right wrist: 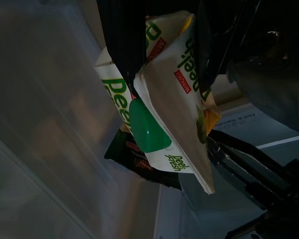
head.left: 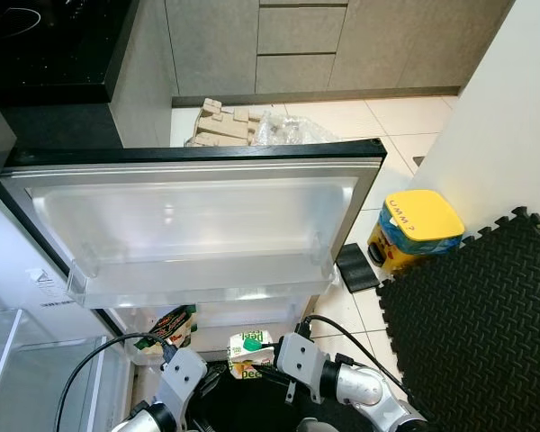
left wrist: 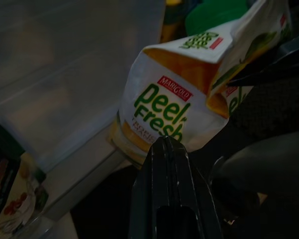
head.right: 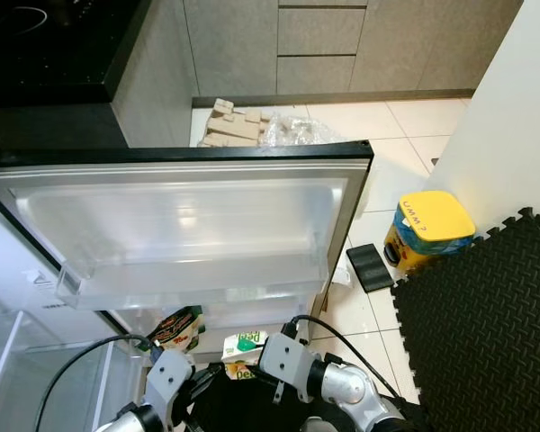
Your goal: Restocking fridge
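A white, green and orange Peel Fresh juice carton [head.left: 249, 351] with a green cap [right wrist: 148, 127] hangs low in front of the open fridge door's [head.left: 198, 162] bottom shelf. My right gripper [right wrist: 169, 84] is shut on the carton's folded top, one black finger on each side. My left gripper [left wrist: 165, 142] is shut with nothing in it; its fingertips point at the carton's [left wrist: 174, 104] lower face from just beside it. In the eye views the left gripper [head.left: 207, 382] sits left of the carton and the right gripper [head.left: 265, 367] right of it.
A dark snack packet [head.left: 175, 326] stands in the lower door shelf beside the carton. The upper door shelf [head.left: 198, 288] juts out above my arms. Fridge interior shelves [head.left: 36, 378] lie at left. A yellow-lidded tub [head.left: 418, 229] and black foam mat [head.left: 477, 324] are at right.
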